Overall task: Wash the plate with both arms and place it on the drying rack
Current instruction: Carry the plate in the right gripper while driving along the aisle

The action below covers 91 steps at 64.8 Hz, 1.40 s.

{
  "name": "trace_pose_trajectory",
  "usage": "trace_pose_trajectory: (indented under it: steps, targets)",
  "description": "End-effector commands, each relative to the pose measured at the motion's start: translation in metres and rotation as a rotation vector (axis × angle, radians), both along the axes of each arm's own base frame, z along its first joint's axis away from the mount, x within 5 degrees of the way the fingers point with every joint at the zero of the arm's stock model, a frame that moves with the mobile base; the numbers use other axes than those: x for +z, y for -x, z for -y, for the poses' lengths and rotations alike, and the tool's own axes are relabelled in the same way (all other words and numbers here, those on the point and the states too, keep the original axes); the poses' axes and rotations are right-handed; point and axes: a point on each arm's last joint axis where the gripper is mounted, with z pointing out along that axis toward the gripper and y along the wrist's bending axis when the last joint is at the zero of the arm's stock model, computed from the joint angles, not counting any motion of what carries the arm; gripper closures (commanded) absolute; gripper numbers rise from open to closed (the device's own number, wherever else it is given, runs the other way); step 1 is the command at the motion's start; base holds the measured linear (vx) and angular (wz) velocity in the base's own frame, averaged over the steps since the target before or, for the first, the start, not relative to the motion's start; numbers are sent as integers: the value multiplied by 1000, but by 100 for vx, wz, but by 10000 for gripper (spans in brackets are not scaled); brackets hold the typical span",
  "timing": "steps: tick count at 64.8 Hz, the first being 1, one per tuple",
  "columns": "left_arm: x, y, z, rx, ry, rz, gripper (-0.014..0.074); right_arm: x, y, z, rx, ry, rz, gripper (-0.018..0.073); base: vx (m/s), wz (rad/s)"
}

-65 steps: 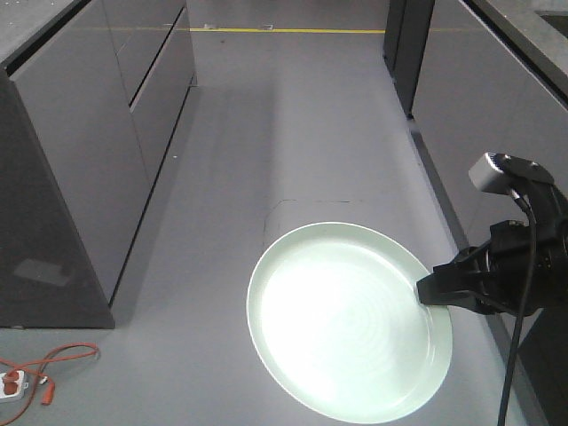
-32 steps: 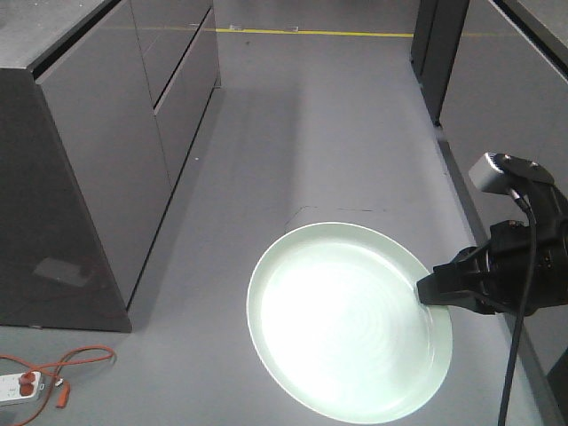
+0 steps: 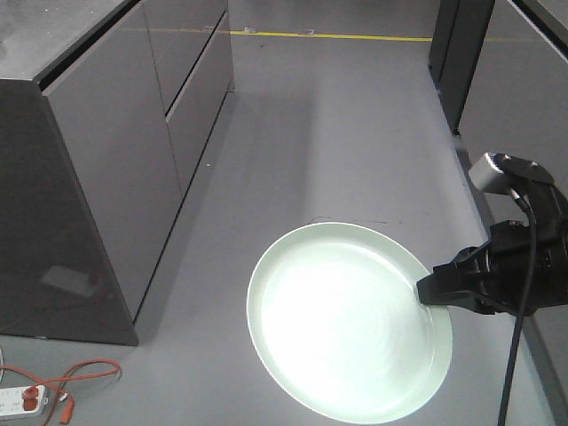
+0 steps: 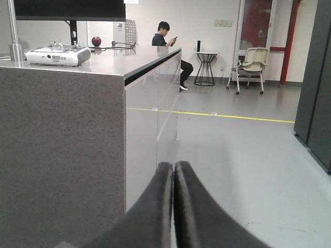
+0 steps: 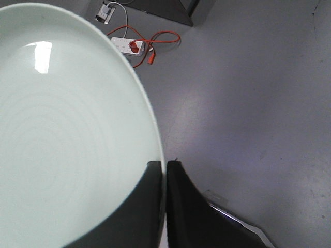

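Note:
The pale mint-green plate (image 3: 346,324) hangs above the grey floor, held tilted by its right rim. My right gripper (image 3: 424,291) is shut on that rim, with a light-grey block on top of the arm. In the right wrist view the plate (image 5: 62,134) fills the left side and my right gripper (image 5: 164,166) pinches its edge between both fingers. My left gripper (image 4: 173,166) shows only in the left wrist view, shut with nothing between its fingers, pointing down an aisle. The drying rack is out of view.
A grey cabinet block (image 3: 98,169) stands at the left and dark cabinets (image 3: 524,98) line the right. A white power strip with an orange cable (image 3: 40,395) lies on the floor at bottom left. A counter (image 4: 77,119) and a seated person (image 4: 168,44) show in the left wrist view.
The plate and right gripper keep their place in the view. The left cabinet, power strip and floor have shifted right and down, so the whole robot has moved.

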Motion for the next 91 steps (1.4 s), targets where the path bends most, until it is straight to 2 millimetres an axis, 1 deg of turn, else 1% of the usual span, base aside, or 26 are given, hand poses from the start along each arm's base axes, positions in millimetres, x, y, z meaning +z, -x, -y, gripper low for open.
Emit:
trace_pose_trajectory:
  steps: [1, 91]
  targets:
    - [16, 3, 0, -2, 5, 112, 603, 16, 0, -2, -15, -45, 63, 568, 13, 4]
    - [16, 3, 0, -2, 5, 112, 603, 16, 0, -2, -15, -45, 63, 568, 15, 4]
